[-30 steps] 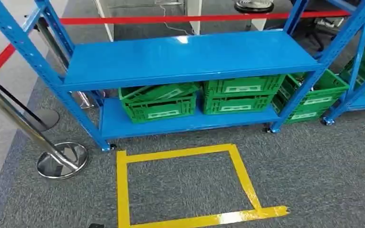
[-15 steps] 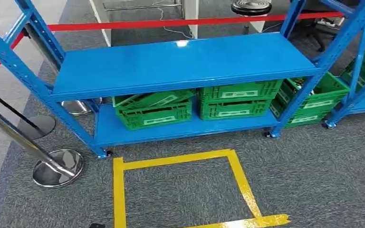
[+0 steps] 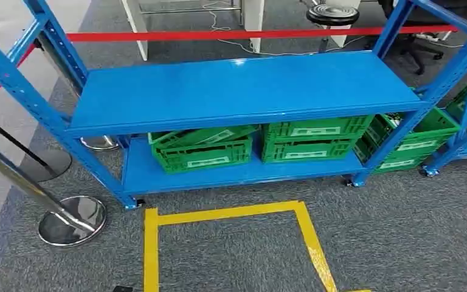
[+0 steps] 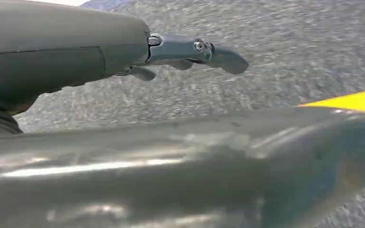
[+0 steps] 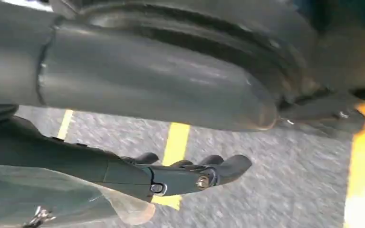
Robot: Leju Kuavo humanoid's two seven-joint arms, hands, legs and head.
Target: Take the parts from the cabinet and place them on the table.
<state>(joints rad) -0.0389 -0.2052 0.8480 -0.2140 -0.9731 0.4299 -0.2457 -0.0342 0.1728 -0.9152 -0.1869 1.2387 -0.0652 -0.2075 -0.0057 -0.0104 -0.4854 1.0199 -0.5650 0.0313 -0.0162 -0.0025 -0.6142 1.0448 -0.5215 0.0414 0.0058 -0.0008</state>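
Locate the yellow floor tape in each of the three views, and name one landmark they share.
Head view: the yellow floor tape marks a square outline on the grey carpet in front of the blue rack.
Left wrist view: a yellow strip at the picture's edge, beyond the left hand.
Right wrist view: yellow strips behind the right hand.
Shared landmark: the grey carpet.
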